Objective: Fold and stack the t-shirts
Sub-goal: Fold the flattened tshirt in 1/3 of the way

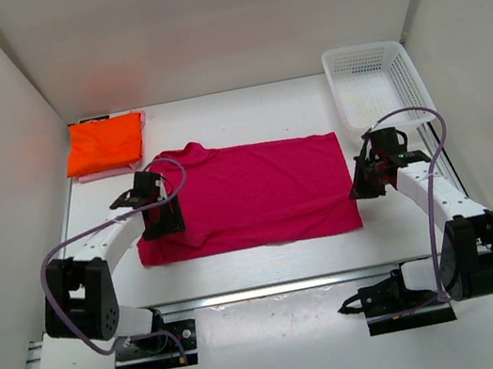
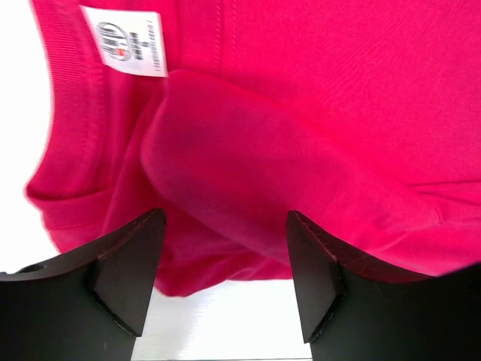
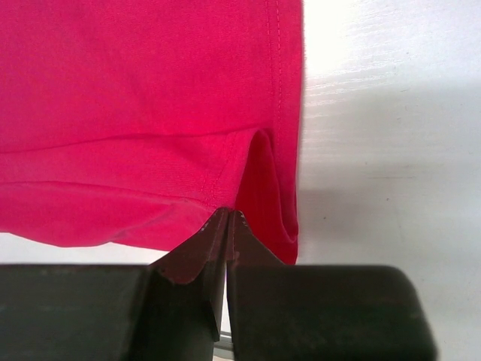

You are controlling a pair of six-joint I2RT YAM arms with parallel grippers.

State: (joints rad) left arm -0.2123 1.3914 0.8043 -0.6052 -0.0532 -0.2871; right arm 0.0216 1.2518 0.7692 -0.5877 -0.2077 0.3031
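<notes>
Magenta t-shirt [image 1: 257, 192] is lying spread flat across the middle of the table [image 1: 243, 109], its neck end pointing left and its hem pointing right.

At its near-left part the left gripper [image 2: 225, 226] is hovering low over the cloth with its fingers [image 2: 128, 263] standing wide apart. A rounded bulge of fabric is sitting just beyond the gap between them, blurred by closeness. Whether the tips are touching the cloth is not showing. A white label [image 2: 131, 41] is showing inside the neckline farther off, its print too small to read.

At the right edge the right gripper [image 3: 227, 218] is sitting with its fingertips pressed together, and a small ridge of the hem is rising right up to the point where they are meeting, so it is pinching the shirt's edge there. The gripper body is cutting off what is lying beneath it in the wrist view, and from above the arm is covering the contact point.

Farther back at the far left, the orange t-shirt [image 1: 105, 142] is lying folded on top of the pink t-shirt [image 1: 92, 176], which is peeking out only as a thin strip along the near and right sides. At the far right a white mesh basket [image 1: 396, 58] is standing, close beside the magenta shirt's far right corner.
</notes>
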